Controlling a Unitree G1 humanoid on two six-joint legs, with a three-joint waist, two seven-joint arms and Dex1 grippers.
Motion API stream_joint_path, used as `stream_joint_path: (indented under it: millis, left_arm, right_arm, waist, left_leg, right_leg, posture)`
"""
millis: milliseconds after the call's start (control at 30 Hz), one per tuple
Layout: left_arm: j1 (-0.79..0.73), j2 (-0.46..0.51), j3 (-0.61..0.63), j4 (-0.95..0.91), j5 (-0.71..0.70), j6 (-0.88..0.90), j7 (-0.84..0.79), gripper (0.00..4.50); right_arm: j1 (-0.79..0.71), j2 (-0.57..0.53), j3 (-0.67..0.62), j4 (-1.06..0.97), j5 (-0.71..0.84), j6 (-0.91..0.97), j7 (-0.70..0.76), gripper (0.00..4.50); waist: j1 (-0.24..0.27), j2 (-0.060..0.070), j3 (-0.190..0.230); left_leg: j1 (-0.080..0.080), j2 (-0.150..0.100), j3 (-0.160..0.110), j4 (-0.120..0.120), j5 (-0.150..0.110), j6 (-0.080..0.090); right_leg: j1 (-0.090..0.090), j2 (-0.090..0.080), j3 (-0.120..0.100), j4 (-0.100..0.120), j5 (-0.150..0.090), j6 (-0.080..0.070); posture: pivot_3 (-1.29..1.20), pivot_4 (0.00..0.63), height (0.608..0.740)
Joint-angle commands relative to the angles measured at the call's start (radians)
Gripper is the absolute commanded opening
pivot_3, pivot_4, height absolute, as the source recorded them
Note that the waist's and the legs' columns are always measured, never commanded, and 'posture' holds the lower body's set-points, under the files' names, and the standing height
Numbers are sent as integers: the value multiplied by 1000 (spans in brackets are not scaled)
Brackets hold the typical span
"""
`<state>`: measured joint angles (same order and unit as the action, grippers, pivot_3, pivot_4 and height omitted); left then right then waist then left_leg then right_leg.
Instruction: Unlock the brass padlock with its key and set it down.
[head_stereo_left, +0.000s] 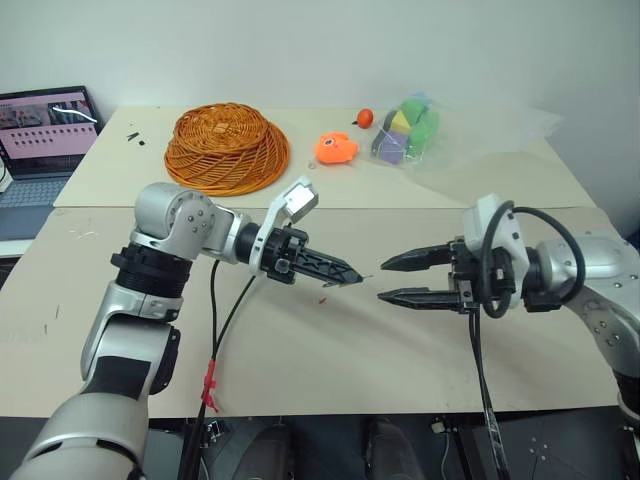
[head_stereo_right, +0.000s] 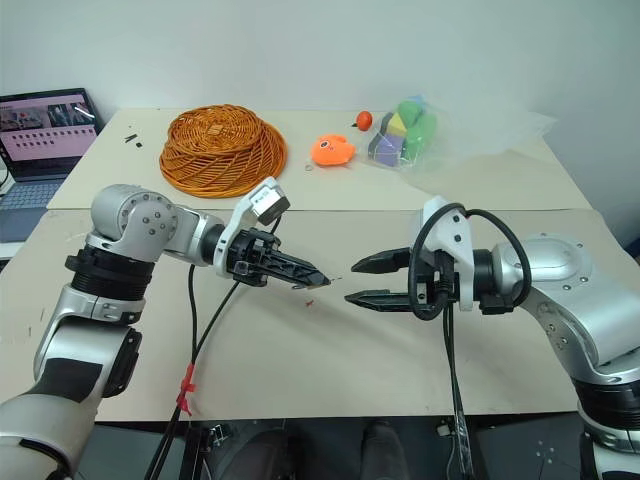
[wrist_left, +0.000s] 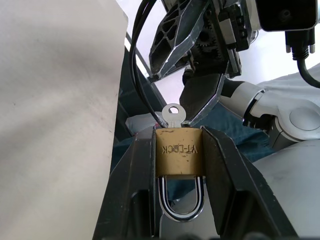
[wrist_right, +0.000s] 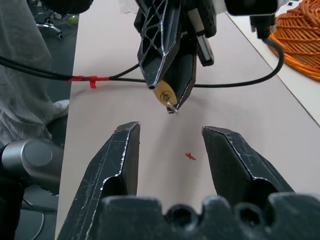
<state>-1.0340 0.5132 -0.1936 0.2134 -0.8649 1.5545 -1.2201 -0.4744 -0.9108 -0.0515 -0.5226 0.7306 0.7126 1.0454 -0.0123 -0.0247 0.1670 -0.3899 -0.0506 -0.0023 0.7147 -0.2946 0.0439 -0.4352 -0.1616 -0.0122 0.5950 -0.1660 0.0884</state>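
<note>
Clamping the brass padlock (wrist_left: 177, 152) between its fingers, the left pincer (head_stereo_left: 335, 270) presents the inserted key (wrist_left: 172, 114) toward the open, empty right pincer (head_stereo_left: 400, 279) just opposite, ready for turning.

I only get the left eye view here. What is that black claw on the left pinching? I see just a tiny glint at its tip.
Observer: The left gripper is clamped on the brass padlock.
Operator: Is a key in it?
Observer: Yes, a silvery key sticks out of its body.
Operator: Is it locked?
Observer: The shackle looks seated in the body.
Operator: And the other claw?
Observer: The right gripper is open, short of the key.
</note>
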Motion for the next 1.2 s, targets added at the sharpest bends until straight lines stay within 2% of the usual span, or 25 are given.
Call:
stream_joint_path:
  millis: [33,467,1200]
  left_arm:
    - [-9,12,-1,-13,-21,-3,-19,855]
    - [-24,-42,24,-4,-23,-13,7,855]
    - [-36,-23,20,-1,-23,-18,-11,855]
  right_arm:
    - [-23,11,-24,-14,11,-12,-16,2428]
    - [-33,47,-1,-29,2,-10,-63,2428]
    - [-21,7,-30,-23,22,0,-37,2428]
  waist:
    - [1,0,0]
    - [1,0,0]
    - [1,0,0]
  left_leg:
    - [0,0,0,0,0,0]
    - [0,0,0,0,0,0]
    - [0,0,0,0,0,0]
  right_leg:
    - [0,0,0,0,0,0]
    - [0,0,0,0,0,0]
    - [0,0,0,0,0,0]
  posture:
    - [0,150,739]
    - [0,150,739]
    - [0,150,739]
